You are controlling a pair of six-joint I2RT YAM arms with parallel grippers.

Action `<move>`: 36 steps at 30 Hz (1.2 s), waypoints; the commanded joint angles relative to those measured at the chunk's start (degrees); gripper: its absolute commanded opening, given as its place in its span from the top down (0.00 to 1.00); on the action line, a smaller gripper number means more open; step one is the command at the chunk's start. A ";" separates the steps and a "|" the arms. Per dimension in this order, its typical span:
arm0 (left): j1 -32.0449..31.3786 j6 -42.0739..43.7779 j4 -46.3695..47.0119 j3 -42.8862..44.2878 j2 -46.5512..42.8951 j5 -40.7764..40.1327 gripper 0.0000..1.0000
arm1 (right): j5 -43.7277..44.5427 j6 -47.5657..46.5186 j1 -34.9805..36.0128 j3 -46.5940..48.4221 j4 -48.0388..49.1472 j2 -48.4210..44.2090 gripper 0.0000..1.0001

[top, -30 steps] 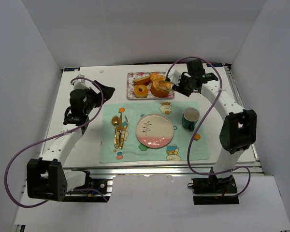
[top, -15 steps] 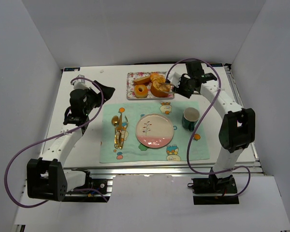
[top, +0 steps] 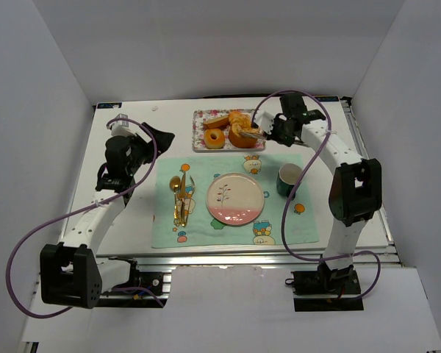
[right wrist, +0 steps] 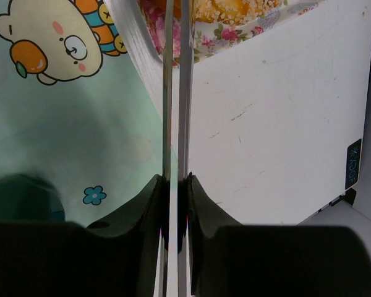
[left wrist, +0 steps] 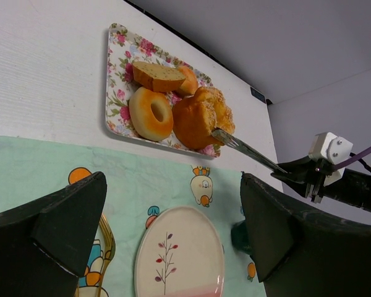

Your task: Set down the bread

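The right pincer (right wrist: 175, 204) is pressed tight on a pair of metal tongs (left wrist: 247, 148), whose two blades are squeezed nearly together; their tips touch the side of the large round bun (left wrist: 195, 120). The bun lies on the floral tray (left wrist: 114, 80) at the far side of the counter (top: 132, 213), next to a ring-shaped bread (left wrist: 151, 113) and a slice (left wrist: 157, 75). The left pincer (left wrist: 171, 232) is spread wide and holds nothing. A small label (right wrist: 354, 164) on the counter edge is too small to read. The right arm reaches far forward and bends left toward the tray; the left arm is raised near the placemat (top: 279, 220)
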 commanded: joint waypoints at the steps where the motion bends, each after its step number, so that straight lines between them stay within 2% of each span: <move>1: -0.16 0.22 0.17 -0.68 -2.42 -0.33 0.02 | -2.03 -0.02 -0.22 2.68 -0.72 -2.82 0.96; 4: -0.07 0.22 0.35 -0.59 -2.51 -0.24 0.02 | -3.61 1.12 -0.31 2.68 -0.01 -4.31 1.00; 13: -0.16 0.40 0.00 -0.59 -2.86 -0.06 0.02 | -7.30 3.41 -0.40 1.19 2.80 -10.38 1.00; 27: -0.16 0.13 -0.18 -2.08 -4.44 -0.24 0.03 | -21.01 -4.49 -0.05 -18.13 -1.85 -31.63 1.00; 36: -0.07 0.22 -0.27 -2.26 -3.92 0.64 0.03 | -20.84 -9.95 0.92 -27.72 -5.90 -38.76 1.00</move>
